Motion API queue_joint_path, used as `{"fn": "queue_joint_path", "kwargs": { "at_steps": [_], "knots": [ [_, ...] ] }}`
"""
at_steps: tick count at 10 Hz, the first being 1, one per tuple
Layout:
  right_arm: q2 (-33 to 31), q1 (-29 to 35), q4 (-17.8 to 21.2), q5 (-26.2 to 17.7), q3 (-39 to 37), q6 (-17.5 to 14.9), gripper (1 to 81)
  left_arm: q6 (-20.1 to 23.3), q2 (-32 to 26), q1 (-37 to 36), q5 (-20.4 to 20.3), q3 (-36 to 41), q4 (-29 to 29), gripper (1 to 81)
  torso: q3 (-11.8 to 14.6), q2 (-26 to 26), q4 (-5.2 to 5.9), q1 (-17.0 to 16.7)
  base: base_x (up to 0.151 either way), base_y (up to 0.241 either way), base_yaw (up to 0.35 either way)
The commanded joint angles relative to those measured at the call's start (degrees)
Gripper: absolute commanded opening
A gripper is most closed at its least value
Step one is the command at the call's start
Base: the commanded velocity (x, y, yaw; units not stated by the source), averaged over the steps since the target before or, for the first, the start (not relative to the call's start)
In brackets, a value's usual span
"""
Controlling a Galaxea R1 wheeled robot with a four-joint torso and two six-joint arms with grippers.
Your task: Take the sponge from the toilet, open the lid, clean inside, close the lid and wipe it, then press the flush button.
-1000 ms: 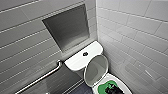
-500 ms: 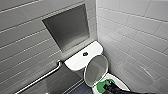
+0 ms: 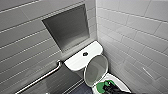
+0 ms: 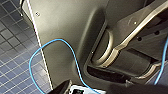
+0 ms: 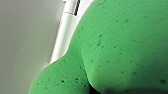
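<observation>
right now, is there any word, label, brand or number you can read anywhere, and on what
None can be read.
A white patch in the left wrist view may be a label: too blurred to read.
The sponge, the lid and the toilet tank show no writing.
</observation>
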Motion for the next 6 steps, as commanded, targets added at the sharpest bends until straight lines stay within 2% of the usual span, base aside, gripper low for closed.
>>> {"fn": "queue_joint_path", "kwargs": {
  "at_steps": [1,3,4,6],
  "knots": [
    [-0.49,0.84,-4.74,-1.94,19.17,-2.07,1.0,0.09,-0.77,1.11,4.71,-0.09,-0.20,81.1,0.00,0.00,0.00,0.00,0.000,0.000,0.000],
    [-6.71,1.63,-5.18,6.91,33.14,-2.24,1.0,0.10,-0.60,1.11,4.71,-0.17,-0.03,81.1,0.00,0.00,0.00,0.00,0.000,0.000,0.000],
    [-9.12,1.80,-4.75,8.99,37.25,-2.50,1.0,0.10,-0.42,1.02,4.71,-0.17,0.06,81.1,0.00,0.00,0.00,0.00,0.000,0.000,0.000],
    [-10.45,1.11,-4.39,9.34,39.65,-2.42,1.0,0.10,-0.33,1.02,4.71,-0.17,0.15,81.1,0.00,0.02,0.00,0.00,0.000,0.000,0.000]
  ]
}}
